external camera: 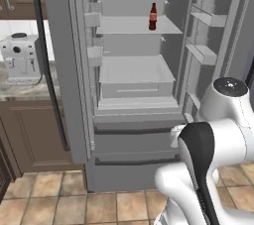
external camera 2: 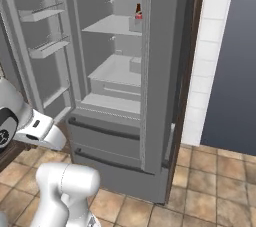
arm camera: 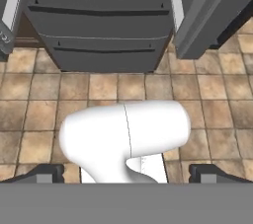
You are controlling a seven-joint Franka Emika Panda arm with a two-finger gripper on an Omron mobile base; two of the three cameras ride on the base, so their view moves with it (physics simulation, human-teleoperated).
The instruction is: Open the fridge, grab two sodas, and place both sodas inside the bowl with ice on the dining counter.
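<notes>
On the open fridge's [external camera: 134,120] upper shelf stands a cola bottle [external camera: 153,17]; pincer [arm camera: 126,172] released

Fridge [external camera: 134,135] — matt grey metal

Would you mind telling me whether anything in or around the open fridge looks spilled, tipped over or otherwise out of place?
Nothing stands out. The fridge has both upper doors swung wide, and the cola bottle stands upright on the top shelf. The lower drawers are shut, the floor tiles look clean, and the coffee machine sits squarely on its counter.
</notes>
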